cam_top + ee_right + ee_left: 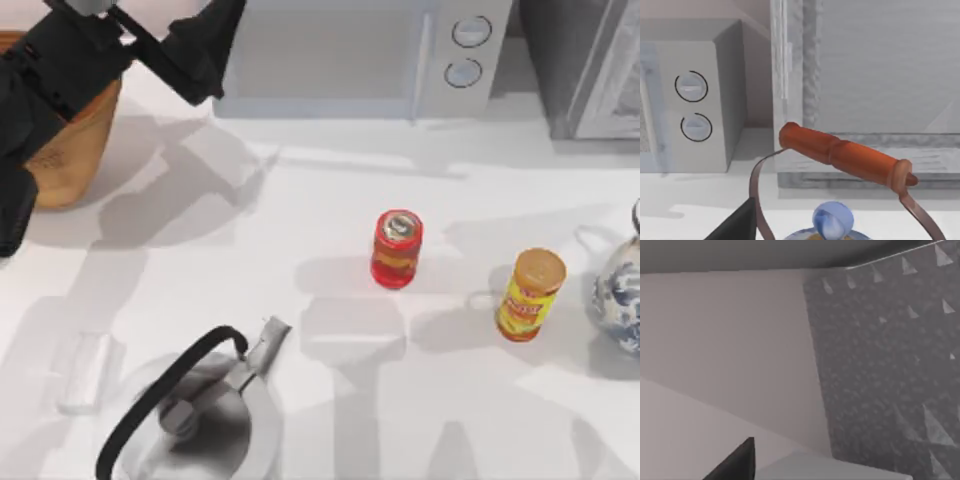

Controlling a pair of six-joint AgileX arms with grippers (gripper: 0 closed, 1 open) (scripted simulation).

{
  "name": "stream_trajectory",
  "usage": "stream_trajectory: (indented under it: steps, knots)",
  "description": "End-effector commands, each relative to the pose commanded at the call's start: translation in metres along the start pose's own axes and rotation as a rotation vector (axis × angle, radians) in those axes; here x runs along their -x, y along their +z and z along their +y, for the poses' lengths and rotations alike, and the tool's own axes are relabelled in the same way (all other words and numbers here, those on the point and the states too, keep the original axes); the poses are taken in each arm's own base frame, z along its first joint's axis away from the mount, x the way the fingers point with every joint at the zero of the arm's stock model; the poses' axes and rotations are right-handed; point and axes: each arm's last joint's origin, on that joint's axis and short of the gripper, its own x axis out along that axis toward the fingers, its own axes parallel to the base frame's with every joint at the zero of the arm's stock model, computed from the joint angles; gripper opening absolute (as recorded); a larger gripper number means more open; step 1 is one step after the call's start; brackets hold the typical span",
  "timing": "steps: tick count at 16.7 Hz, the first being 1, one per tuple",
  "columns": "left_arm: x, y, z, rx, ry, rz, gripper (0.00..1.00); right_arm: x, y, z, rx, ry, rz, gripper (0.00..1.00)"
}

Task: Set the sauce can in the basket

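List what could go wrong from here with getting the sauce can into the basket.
1. The yellow container stands near the can and looks similar; a grasp could take or knock over the wrong one.
2. The basket sits at the far left, partly under the left arm; it may block the drop.
3. The kettle lies near the carry path.

A microwave (360, 55), steel kettle (190, 420), yellow-labelled container (530, 293) and blue-white teapot (620, 290) share the table (300, 200).

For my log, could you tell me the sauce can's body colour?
Red, best seen in the top view: sauce can.
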Motion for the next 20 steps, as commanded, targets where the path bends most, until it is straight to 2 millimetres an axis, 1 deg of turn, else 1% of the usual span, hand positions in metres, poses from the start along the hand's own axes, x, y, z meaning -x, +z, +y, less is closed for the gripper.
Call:
stream_trajectory:
  steps: [1,3,5,7,9,10,12,14,20]
  knots:
    - [-0.012,-0.019,-0.002,0.011,-0.065,0.001,1.00,0.000,0.000,0.000,0.000,0.000,0.000,1.00]
    - [-0.029,-0.069,-0.013,0.056,-0.204,0.033,1.00,0.000,0.000,0.000,0.000,0.000,0.000,1.00]
    - [-0.036,-0.123,-0.029,0.112,-0.346,0.083,1.00,0.000,0.000,0.000,0.000,0.000,0.000,1.00]
    - [-0.032,-0.170,-0.046,0.162,-0.474,0.129,1.00,0.000,0.000,0.000,0.000,0.000,0.000,1.00]
    - [-0.020,-0.208,-0.057,0.202,-0.560,0.170,1.00,0.000,0.000,0.000,0.000,0.000,0.000,1.00]
    - [-0.013,-0.223,-0.062,0.219,-0.591,0.189,1.00,0.000,0.000,0.000,0.000,0.000,0.000,1.00]
    - [0.000,-0.243,-0.068,0.246,-0.630,0.218,1.00,0.000,0.000,0.000,0.000,0.000,0.000,1.00]
    - [0.007,-0.251,-0.071,0.258,-0.645,0.232,1.00,0.000,0.000,0.000,0.000,0.000,0.000,1.00]
    - [0.006,-0.251,-0.071,0.259,-0.643,0.233,1.00,0.000,0.000,0.000,0.000,0.000,0.000,1.00]
